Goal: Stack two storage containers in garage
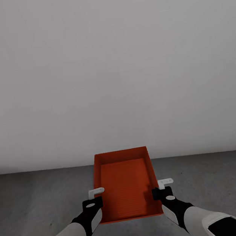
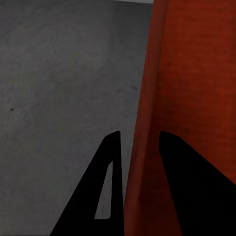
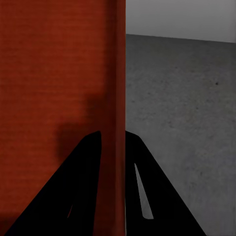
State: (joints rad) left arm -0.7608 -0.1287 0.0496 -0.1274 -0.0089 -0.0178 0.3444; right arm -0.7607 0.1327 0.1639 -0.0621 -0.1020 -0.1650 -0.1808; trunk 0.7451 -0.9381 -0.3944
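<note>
Gripping one orange-red rectangular open-top plastic bin (image 1: pixel 125 183) with both arms, the robot is facing a plain pale grey wall (image 1: pixel 109 66) that is taking up the upper two thirds of the head view. The bin is sitting low in the centre of the frame, over the dark grey mottled concrete floor (image 1: pixel 39 199); whether it is touching the floor cannot be told. The left gripper (image 1: pixel 93 199) is clamping the bin's left side wall, at the lower left of the bin. In the left wrist view its dark fingers (image 2: pixel 110 182) are straddling the orange wall (image 2: pixel 147 147), one on each face. The right gripper (image 1: pixel 163 189) is pinching the bin's right side wall in the same way, its fingers (image 3: pixel 83 187) closing narrow on the thin wall (image 3: pixel 114 147), with the ribbed inside to one side and grey floor to the other.
</note>
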